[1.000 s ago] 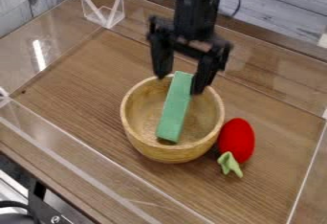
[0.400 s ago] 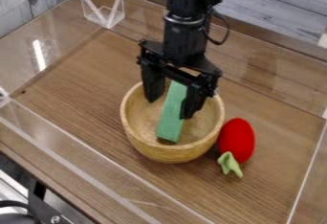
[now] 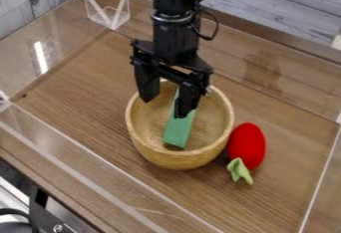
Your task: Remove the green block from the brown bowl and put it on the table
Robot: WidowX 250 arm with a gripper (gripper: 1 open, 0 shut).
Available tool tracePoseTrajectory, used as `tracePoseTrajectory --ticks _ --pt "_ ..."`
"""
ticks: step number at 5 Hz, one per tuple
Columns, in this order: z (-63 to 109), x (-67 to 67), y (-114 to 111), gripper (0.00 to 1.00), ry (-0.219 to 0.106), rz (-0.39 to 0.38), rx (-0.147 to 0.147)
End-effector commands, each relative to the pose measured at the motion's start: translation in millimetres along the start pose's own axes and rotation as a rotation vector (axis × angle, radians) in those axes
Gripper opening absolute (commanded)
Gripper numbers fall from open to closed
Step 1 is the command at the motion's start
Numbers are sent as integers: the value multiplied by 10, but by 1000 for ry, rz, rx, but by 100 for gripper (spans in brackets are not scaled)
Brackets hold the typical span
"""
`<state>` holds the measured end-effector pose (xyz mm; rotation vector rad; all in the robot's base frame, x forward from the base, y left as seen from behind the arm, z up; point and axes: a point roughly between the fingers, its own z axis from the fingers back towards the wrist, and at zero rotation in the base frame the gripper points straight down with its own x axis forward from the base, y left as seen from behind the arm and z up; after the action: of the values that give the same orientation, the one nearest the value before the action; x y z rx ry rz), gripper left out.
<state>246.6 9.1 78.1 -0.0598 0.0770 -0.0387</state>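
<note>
- One clear wall [image 3: 80, 192] runs along the near edge of the table [image 3: 80, 108], at the bottom left of the view.
- Just right of the bowl, a red strawberry toy [image 3: 245, 146] lies on the table, with its small green leaves towards the camera.
- In the middle stands the brown bowl [image 3: 150, 142], round and with thick walls.
- Inside the bowl, the green block [image 3: 180, 127] leans against the far rim, its upper end hidden behind the fingers.
- Above the far part of the bowl, the gripper [image 3: 170, 90] points down with its jaws spread wide, one finger on each side of the block's upper end; it grips nothing.
- Far behind, a small clear stand [image 3: 107, 11] is at the back wall.
</note>
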Motion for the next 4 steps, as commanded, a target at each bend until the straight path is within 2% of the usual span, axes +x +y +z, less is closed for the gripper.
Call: tracePoseTrajectory --ticks 1,2,4 --pt "173 128 -22 100 -69 -46 6" --pt "189 166 -73 100 -79 -81 4" --pt "23 280 -187 100 -85 27 -5"
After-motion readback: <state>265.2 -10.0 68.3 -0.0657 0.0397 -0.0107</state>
